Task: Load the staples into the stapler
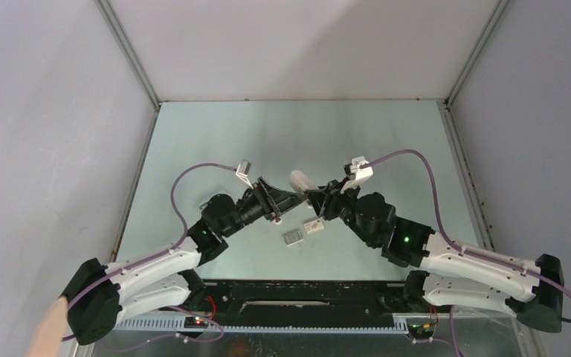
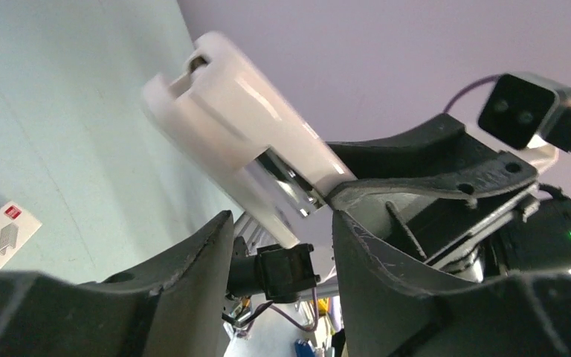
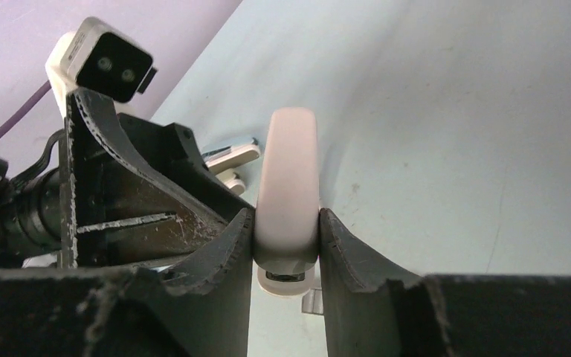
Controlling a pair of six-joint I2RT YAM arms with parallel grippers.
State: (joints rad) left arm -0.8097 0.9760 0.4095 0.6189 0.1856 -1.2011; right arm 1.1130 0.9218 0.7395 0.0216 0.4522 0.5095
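Note:
The white stapler (image 1: 299, 181) hangs above the table's middle with my right gripper (image 1: 315, 198) shut on its front end. In the right wrist view the stapler (image 3: 288, 171) is pinched between both fingers of that gripper (image 3: 286, 223). From the left wrist view the stapler (image 2: 238, 126) stands hinged apart, its metal channel showing between the two white arms. My left gripper (image 2: 282, 223) is open just short of the stapler's lower tip, with nothing between its fingers. The grey staples (image 1: 294, 237) lie flat on the table below both grippers.
A little white box (image 1: 313, 226) with a reddish mark lies beside the staples; it also shows at the left edge of the left wrist view (image 2: 0, 234). The two arms meet nose to nose over the table's middle. Grey walls close the table on three sides.

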